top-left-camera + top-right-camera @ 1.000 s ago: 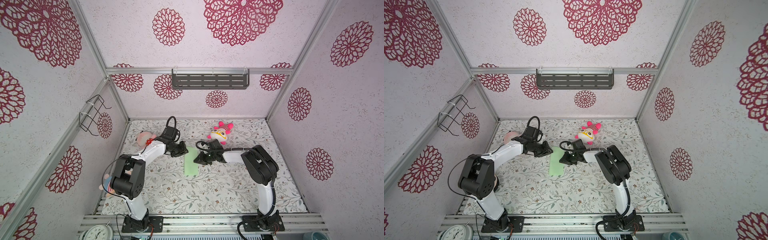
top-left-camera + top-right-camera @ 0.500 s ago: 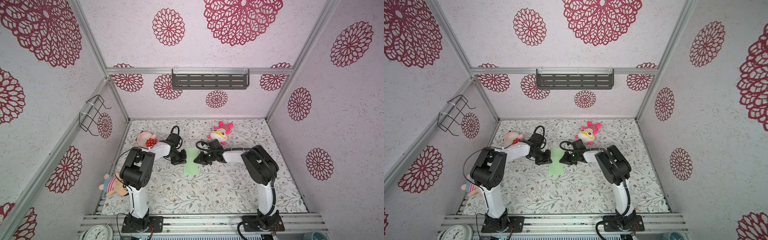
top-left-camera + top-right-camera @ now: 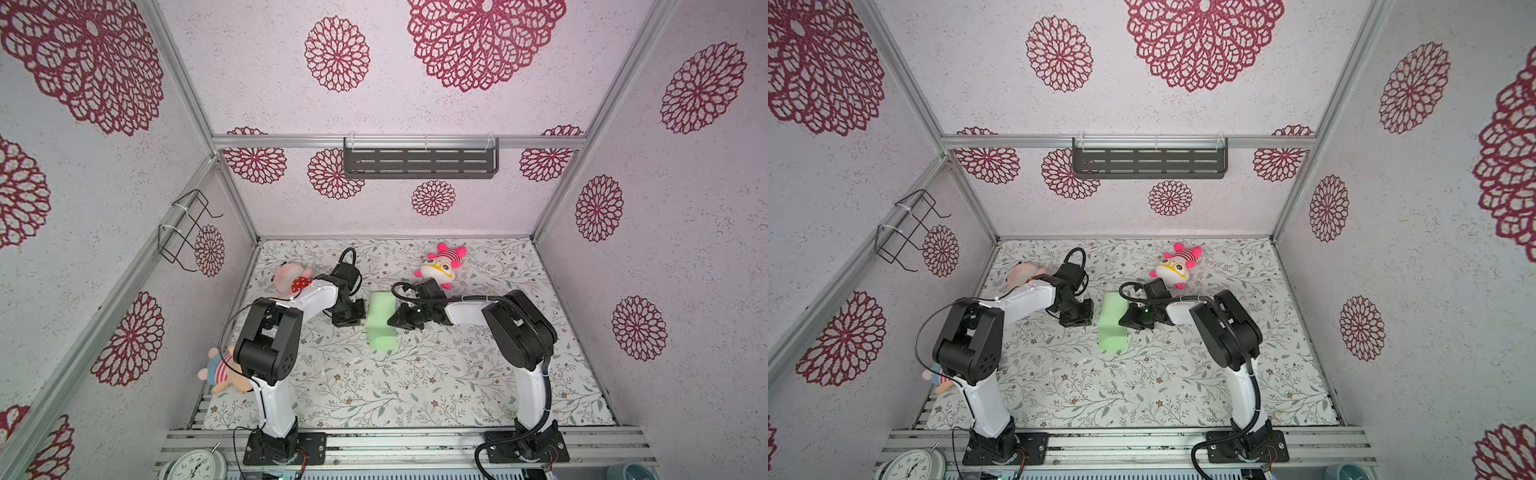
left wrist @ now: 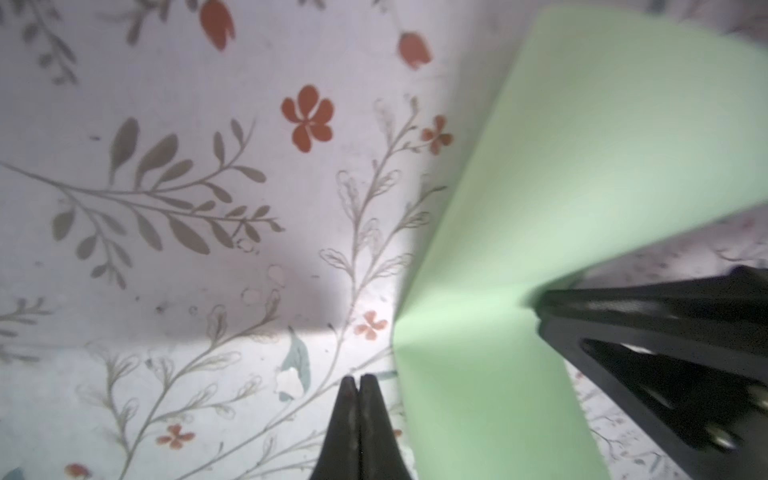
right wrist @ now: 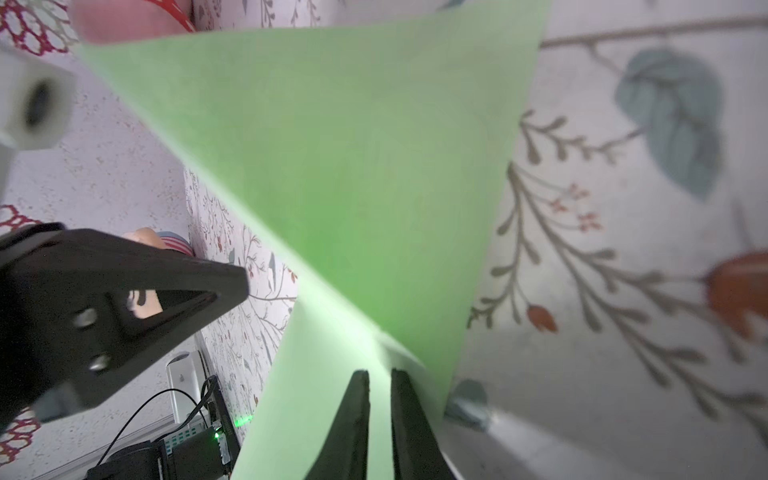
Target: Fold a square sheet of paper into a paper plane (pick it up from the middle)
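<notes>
The square sheet of paper point(image 3: 381, 324) point(image 3: 1113, 326) is pale mint green and folded over into a narrow strip at mid-table. One part of it is lifted off the cloth. My right gripper point(image 3: 391, 322) point(image 5: 379, 374) is shut on the strip's right edge, and the paper point(image 4: 561, 187) bends in a V from that pinch. My left gripper point(image 3: 362, 311) point(image 4: 357, 379) is shut and empty. It sits just off the strip's left edge without touching it. No paper plane is in view.
A pink plush with yellow glasses point(image 3: 440, 266) lies behind the right arm. A pale pink plush point(image 3: 291, 276) lies by the left forearm, and a striped one point(image 3: 220, 370) at the front left. A clock point(image 3: 193, 467) sits by the front rail.
My left gripper has shut and come forward and down beside the paper's left edge, with its elbow swung inward. The right gripper and the paper have barely moved.
</notes>
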Motion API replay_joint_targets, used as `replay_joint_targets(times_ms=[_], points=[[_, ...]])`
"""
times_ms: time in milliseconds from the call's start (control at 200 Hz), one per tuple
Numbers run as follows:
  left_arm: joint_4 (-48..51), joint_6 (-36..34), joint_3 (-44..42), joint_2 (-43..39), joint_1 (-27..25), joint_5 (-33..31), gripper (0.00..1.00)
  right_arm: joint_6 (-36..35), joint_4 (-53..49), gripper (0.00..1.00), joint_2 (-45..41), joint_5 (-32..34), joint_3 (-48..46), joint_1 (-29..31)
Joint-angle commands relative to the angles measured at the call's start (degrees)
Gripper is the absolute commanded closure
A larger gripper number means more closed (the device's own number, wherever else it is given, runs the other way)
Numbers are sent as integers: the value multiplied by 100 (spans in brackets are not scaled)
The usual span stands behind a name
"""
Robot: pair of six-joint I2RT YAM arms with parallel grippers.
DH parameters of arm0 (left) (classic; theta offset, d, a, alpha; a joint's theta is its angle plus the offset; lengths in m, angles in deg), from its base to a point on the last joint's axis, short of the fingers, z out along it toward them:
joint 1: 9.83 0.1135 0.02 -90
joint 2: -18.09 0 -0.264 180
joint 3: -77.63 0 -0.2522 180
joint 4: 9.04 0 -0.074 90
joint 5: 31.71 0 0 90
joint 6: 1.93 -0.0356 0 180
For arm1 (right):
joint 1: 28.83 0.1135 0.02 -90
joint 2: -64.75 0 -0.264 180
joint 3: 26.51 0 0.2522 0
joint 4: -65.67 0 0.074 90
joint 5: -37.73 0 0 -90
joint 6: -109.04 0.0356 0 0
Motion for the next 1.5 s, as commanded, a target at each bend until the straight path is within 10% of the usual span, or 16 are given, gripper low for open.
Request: replay_joint_targets(times_ms=[0, 740, 1136, 1496], points=[[-509, 351, -119, -323, -111, 607, 100, -89, -950, 83, 448, 943, -274, 14], [577, 654, -491, 225, -498, -881, 100, -46, -792, 83, 444, 1015, -403, 13], [-374, 1067, -476, -412, -545, 506, 100, -55, -825, 83, 457, 1000, -376, 12], [360, 908, -595, 41, -674, 21, 100, -57, -818, 83, 498, 995, -350, 15]])
